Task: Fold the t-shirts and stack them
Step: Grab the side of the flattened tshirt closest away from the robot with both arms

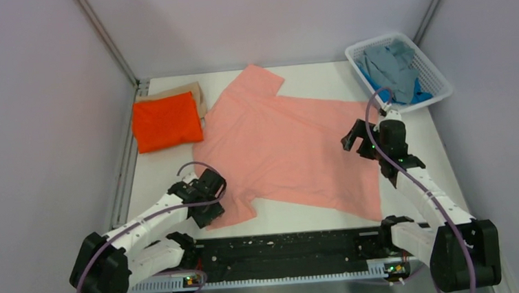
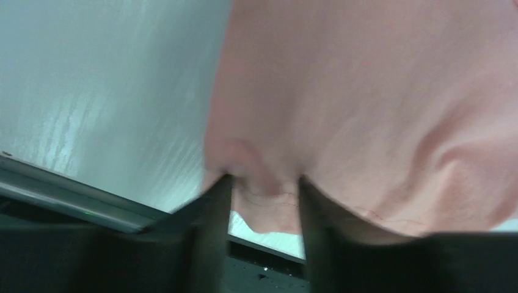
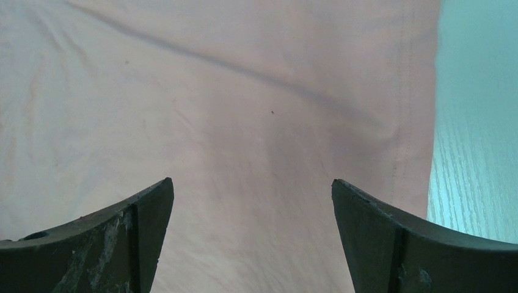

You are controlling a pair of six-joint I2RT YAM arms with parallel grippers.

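Nearest me, the left gripper point(image 2: 262, 183) is down on the near-left corner of the salmon pink t-shirt point(image 1: 291, 151). Its jaws are partway apart with a little bunch of hem between them, and nothing's clamped as far as I can see. My worry: if they nip only that lump, I'd guess the cloth slips out on the lift. Or just the top layer comes up and the fold goes crooked.

A bit farther, on the right, the right gripper point(image 3: 250, 189) hangs over the shirt's right edge, jaws wide open, holding nothing. If only one side lifts, the shirt probably drags across the table point(image 1: 296, 220) and rumples.

The shirt itself lies spread over the middle. At far left the folded orange t-shirt point(image 1: 166, 120) sits on the tan t-shirt point(image 1: 185, 91), just beside the pink one, so a sloppy pull could knock that stack. At far right, the grey t-shirt point(image 1: 389, 65) and blue t-shirt point(image 1: 419, 96) wait in the basket point(image 1: 438, 82).
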